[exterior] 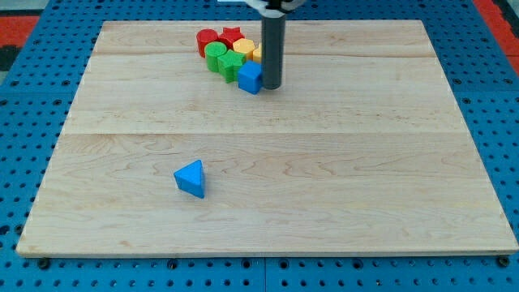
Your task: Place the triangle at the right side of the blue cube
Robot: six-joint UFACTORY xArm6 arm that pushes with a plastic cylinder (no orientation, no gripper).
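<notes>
The blue triangle (pixel 191 178) lay alone on the table (pixel 340 186), lower left, well apart from the blue cube (pixel 250 78). Our tip (pixel 271 86) touched the cube's right side, beside the red, green and yellow blocks (pixel 223 50). We carried no end effector that opens or closes.

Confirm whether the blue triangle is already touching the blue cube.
No. The blue triangle lies alone near the view's bottom left, far from the blue cube, which sits beside my tip at the top.

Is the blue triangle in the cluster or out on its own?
Out: the blue triangle block lies alone, far from the blue cube beside my tip.
</notes>
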